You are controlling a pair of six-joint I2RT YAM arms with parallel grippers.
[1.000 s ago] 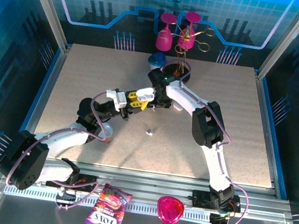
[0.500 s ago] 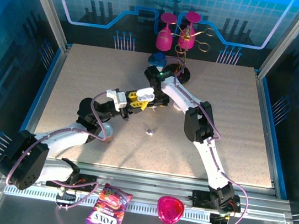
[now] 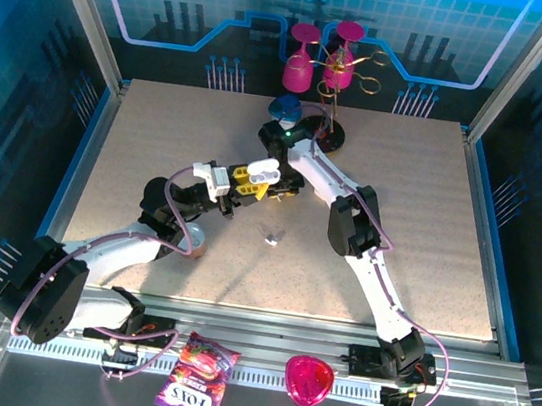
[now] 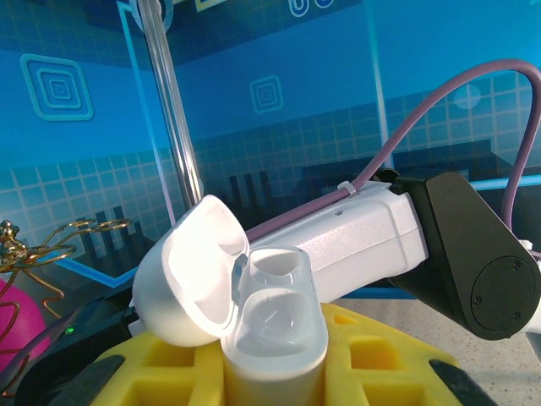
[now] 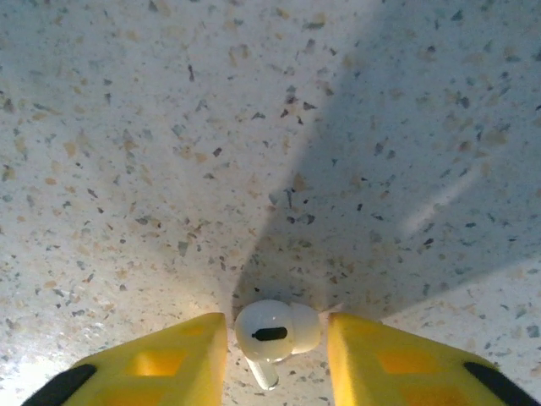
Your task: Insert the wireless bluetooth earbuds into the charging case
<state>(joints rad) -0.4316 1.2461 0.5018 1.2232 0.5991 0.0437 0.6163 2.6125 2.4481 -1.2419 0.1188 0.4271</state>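
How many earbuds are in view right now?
2. One earbud lies on the table between the fingers of the right tool. Another earbud lies loose on the table, nearer the front edge. More may be hidden.

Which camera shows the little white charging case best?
The left wrist view: the charging case sits close up between yellow fingers, lid open, both wells looking empty. The top external view shows it as a small white shape in the left end effector.
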